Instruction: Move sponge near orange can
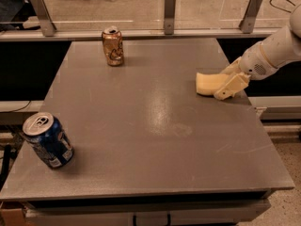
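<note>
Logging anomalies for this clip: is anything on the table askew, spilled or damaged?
Only the blue can at the front left looks tilted, though that may be camera angle. The orange can stands upright; the sponge lies near the right edge, gripper at its right end.

I have the arm (278,50) entering from the frame's right edge, wrist (254,65) angled down-left, with the gripper (228,86) set low at middle right.
</note>
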Controlling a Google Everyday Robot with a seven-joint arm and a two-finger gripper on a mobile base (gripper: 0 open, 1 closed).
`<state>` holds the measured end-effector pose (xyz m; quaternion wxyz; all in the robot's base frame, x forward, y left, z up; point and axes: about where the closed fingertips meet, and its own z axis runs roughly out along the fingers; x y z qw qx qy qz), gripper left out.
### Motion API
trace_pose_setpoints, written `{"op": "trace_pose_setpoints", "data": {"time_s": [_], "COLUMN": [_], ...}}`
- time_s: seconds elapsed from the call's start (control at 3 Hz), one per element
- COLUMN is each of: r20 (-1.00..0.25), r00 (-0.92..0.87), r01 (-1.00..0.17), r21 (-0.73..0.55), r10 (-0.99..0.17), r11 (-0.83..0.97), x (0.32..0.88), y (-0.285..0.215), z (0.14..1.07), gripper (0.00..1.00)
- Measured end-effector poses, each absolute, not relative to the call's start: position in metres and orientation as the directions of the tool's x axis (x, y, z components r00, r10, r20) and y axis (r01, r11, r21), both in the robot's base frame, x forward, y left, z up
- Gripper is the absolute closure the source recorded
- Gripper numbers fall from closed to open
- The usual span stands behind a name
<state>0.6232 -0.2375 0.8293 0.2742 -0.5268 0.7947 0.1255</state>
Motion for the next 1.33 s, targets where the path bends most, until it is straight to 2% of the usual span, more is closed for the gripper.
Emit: {"op": "trace_pose_setpoints", "data": {"time_s": [0.33, 0.67, 1.0, 1.33], "r20": [-0.593, -0.63, -0.631, -0.631], "r00": [-0.281, -0.231, -0.229, -0.229], "r01": [-0.906, -0.897, -0.898, -0.898], "r21": [-0.094, -0.158, -0.157, -0.157], "r10": [-0.755, -0.742, -0.741, -0.741], "r11": [0.412, 0.413, 0.411, 0.411], "x": [0.629, 0.632, 0.634, 0.634], "y": [-0.233, -0.233, -0.231, -0.231], "z": [0.844, 0.888, 0.888, 0.888], "gripper": [0.64, 0.87, 1.0, 1.0]}}
